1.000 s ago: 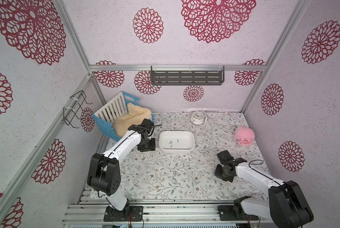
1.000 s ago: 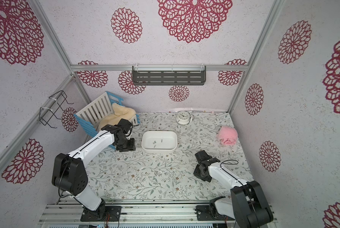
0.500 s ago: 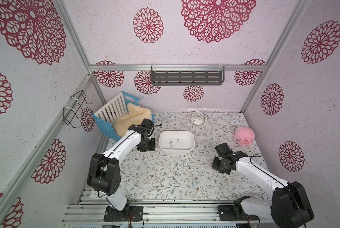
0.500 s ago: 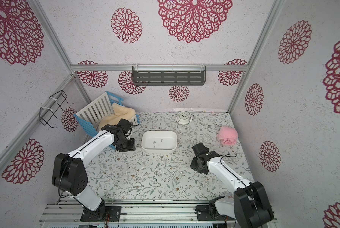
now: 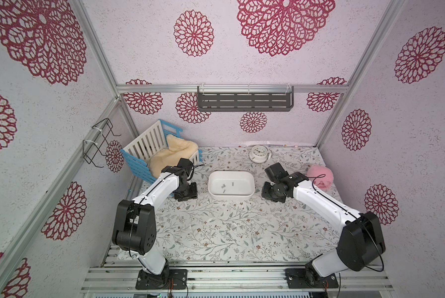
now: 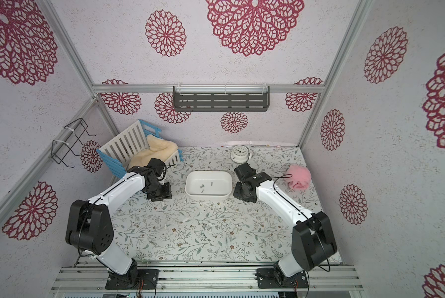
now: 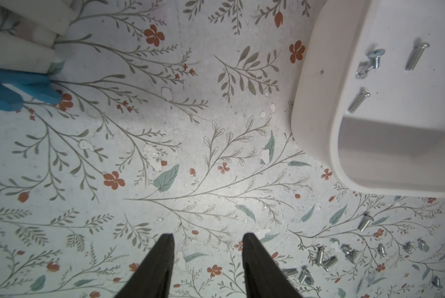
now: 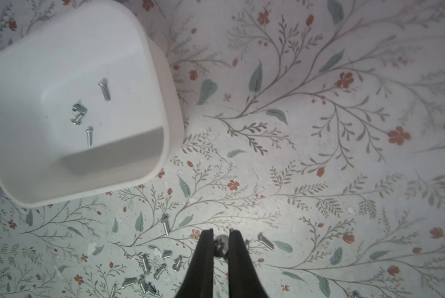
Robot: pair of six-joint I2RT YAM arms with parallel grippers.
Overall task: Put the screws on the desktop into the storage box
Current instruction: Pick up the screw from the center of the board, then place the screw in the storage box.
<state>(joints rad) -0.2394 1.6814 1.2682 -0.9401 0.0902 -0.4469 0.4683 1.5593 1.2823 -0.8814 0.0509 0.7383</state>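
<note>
The white storage box (image 5: 231, 198) sits mid-desktop with several screws (image 5: 224, 186) lying inside. More silver screws (image 5: 233, 228) lie scattered on the leafy desktop (image 5: 190, 232) nearer the front, as the right wrist view also shows (image 8: 149, 268). My right gripper (image 8: 221, 230) (image 6: 244, 193) is shut on one screw (image 8: 221, 246), pinched between its fingertips. In both top views it hangs just right of the box. My left gripper (image 7: 207, 236) is open with nothing between its fingers, hovering left of the box (image 5: 186, 192).
A blue-and-white slatted crate (image 5: 149, 144) with cream fleece stands at the back left, close behind my left arm. A small white clock (image 5: 259, 153) is at the back and a pink fluffy ball (image 5: 320, 178) at the right. A grey shelf (image 5: 244, 101) hangs on the back wall.
My right arm has swung from the front right back and leftwards to the box's right end, its gripper staying shut. The left arm has moved only slightly leftwards.
</note>
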